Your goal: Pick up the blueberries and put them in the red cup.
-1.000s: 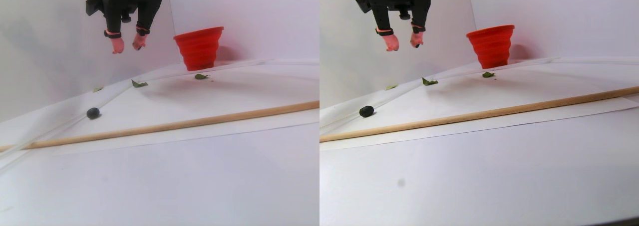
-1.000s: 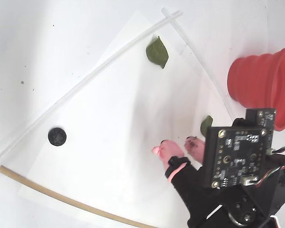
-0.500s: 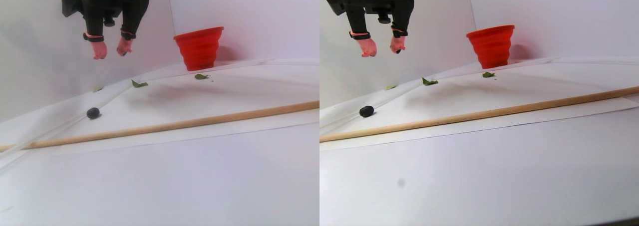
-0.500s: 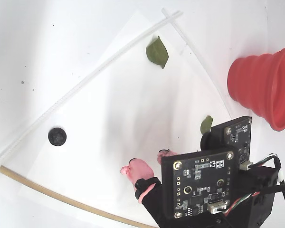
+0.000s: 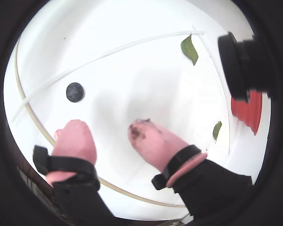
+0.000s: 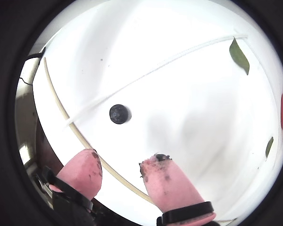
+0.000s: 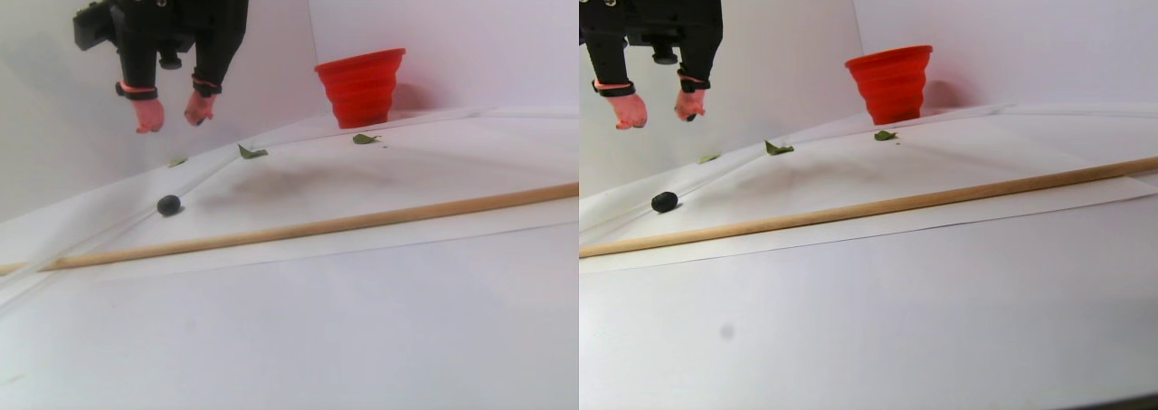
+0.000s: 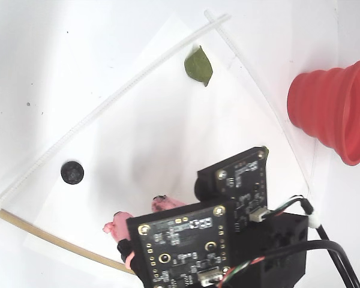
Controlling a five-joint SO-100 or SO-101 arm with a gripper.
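Only stereo pair view shows red cup (image 7: 360, 86) whole; hand (image 7: 172, 113) empty, fingers apart, above blueberry (image 7: 167, 205).

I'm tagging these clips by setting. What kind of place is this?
Probably a makeshift tabletop test area: white paper walled by plain white panels, edged by a wooden dowel, holding one blueberry and a red cup.

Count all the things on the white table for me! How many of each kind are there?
Blueberry: 1
Red cup: 1
Green leaves: 2
Wooden stick: 1
Thin white rods: 2
Total: 7
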